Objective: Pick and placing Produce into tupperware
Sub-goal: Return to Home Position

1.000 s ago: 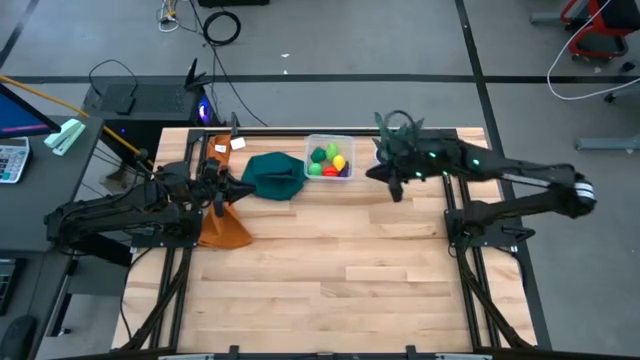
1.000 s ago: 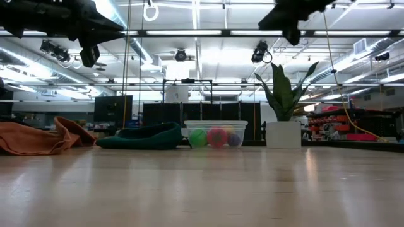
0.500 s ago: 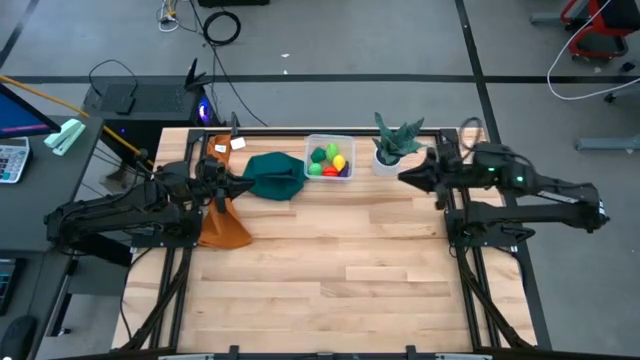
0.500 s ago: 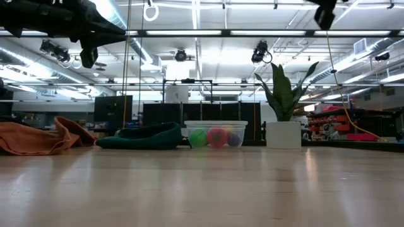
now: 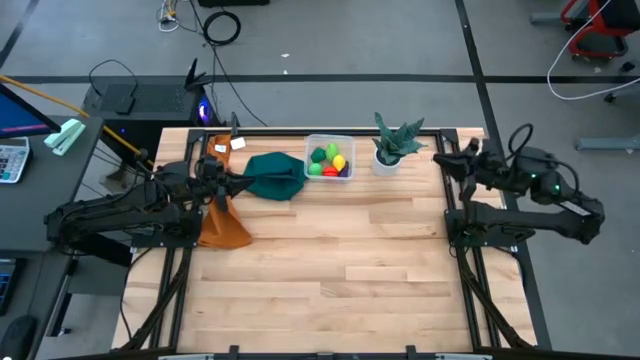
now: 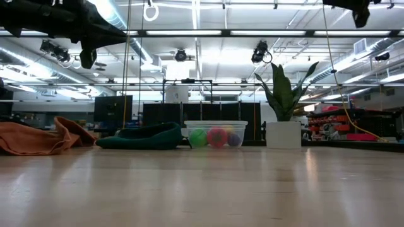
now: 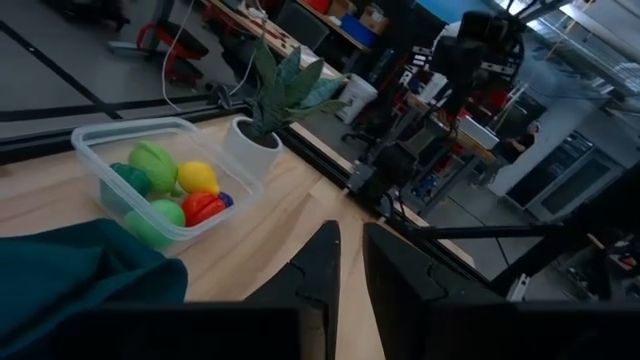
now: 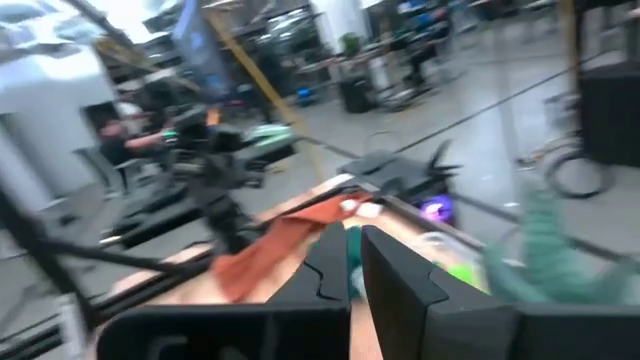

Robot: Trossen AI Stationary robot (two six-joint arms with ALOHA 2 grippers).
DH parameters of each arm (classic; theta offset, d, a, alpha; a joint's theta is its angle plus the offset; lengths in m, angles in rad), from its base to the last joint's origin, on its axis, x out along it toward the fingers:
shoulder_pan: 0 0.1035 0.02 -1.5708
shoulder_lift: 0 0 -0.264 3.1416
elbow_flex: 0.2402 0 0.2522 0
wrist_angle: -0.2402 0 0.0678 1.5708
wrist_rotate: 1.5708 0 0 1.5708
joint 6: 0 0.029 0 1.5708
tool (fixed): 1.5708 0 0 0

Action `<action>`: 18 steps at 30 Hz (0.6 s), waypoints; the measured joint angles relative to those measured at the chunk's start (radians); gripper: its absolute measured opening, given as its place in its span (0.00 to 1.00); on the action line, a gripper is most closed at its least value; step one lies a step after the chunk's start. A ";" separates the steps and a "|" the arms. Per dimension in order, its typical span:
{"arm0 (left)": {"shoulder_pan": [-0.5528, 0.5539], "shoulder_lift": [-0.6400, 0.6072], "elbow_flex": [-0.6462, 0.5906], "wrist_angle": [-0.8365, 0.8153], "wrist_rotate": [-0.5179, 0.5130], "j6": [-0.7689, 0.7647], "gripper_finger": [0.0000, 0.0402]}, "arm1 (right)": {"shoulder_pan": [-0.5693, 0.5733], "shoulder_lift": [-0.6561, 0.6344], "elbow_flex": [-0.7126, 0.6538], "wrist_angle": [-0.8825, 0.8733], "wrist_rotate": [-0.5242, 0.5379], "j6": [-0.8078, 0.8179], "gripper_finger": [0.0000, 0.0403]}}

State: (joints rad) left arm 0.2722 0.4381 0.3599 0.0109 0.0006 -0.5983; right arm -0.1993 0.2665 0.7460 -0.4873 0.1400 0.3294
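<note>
The clear square tupperware (image 5: pixel 329 157) stands near the table's far edge, also visible in the low view (image 6: pixel 216 133) and the left wrist view (image 7: pixel 165 185). The produce (image 7: pixel 185 190) lies inside it: light green, yellow, red, dark green and a bit of purple. My left gripper (image 5: pixel 240 184) hangs slightly open in the air over the left edge of the dark green cloth (image 5: pixel 273 175), left of the tupperware. My right gripper (image 5: pixel 446 164) is shut and empty, high above the table's right edge, right of the potted plant (image 5: pixel 393 145).
The potted plant in its white pot (image 6: pixel 283 133) stands just right of the tupperware. The dark green cloth (image 6: pixel 146 137) lies left of the tupperware, with an orange cloth (image 5: pixel 222 226) at the table's left edge. The near half of the wooden table (image 5: pixel 330 270) is bare.
My right gripper has drawn back from above the plant toward the table's right edge, staying high and shut. The plant, covered by that arm before, now shows in full. The produce and the tupperware have not moved.
</note>
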 joint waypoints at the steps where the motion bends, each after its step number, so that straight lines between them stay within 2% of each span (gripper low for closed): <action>1: 0.000 0.000 0.000 0.000 -0.002 0.000 0.13 | 0.000 -0.011 0.000 -0.013 0.027 -0.011 0.00; 4: 0.000 0.000 0.000 0.000 -0.008 -0.001 0.14 | 0.000 -0.036 0.000 -0.066 0.108 -0.035 0.00; 8: 0.000 0.000 0.000 -0.001 -0.017 -0.020 0.14 | 0.000 -0.049 -0.008 -0.133 0.153 -0.046 0.00; 13: 0.000 0.000 0.000 -0.001 -0.039 -0.020 0.13 | 0.000 -0.100 -0.091 -0.108 0.160 -0.021 0.00; 18: 0.000 0.000 0.000 -0.001 -0.046 -0.024 0.14 | 0.000 -0.177 -0.201 0.003 0.151 0.016 0.00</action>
State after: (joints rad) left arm 0.2722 0.4381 0.3599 0.0101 -0.0452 -0.6220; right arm -0.1997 0.0897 0.5454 -0.4848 0.2910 0.3452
